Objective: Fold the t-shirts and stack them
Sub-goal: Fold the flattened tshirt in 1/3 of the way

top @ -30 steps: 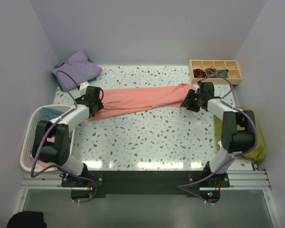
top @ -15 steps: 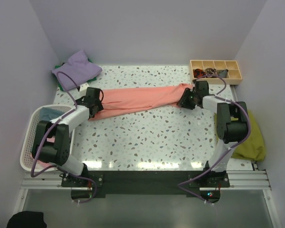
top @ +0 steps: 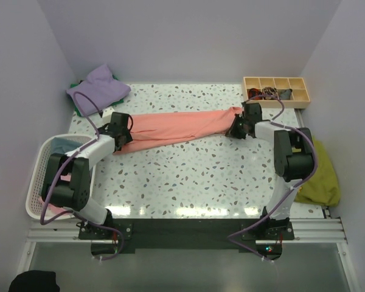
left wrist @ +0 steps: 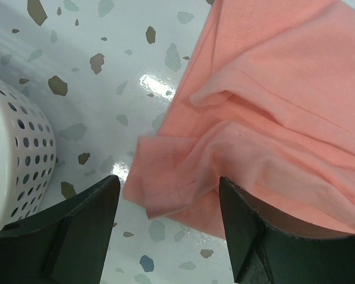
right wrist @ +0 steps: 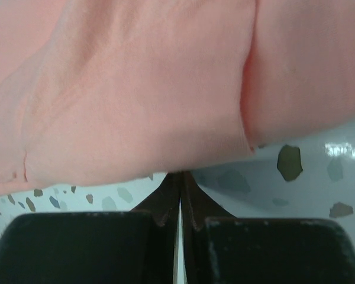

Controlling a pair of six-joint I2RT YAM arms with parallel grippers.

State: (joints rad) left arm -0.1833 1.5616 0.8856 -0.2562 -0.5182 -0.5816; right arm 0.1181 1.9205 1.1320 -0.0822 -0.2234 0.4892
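The salmon t-shirt (top: 176, 128) lies on the speckled table (top: 188, 176) as a long band, running from the left gripper (top: 126, 131) to the right gripper (top: 236, 128).

Left gripper (left wrist: 165, 192): released, fingers (left wrist: 86, 219) spread wide. A crumpled corner of the salmon t-shirt (left wrist: 272, 118) lies between them on the table (left wrist: 100, 71), and the white basket (left wrist: 15, 154) is just beside it.

Right gripper (right wrist: 178, 198): clenched, with only a thin slit between the fingers (right wrist: 160, 210). The tips meet the lower edge of the salmon t-shirt (right wrist: 136, 89); whether cloth is pinched cannot be told.

A lavender t-shirt (top: 99, 85) rests on a green t-shirt (top: 78, 111) at the far left corner. The white basket (top: 42, 176) at the left edge holds light blue cloth (top: 64, 145). A wooden tray (top: 277, 90) sits at the far right corner, and a yellow-green cloth (top: 322, 176) lies at the right edge
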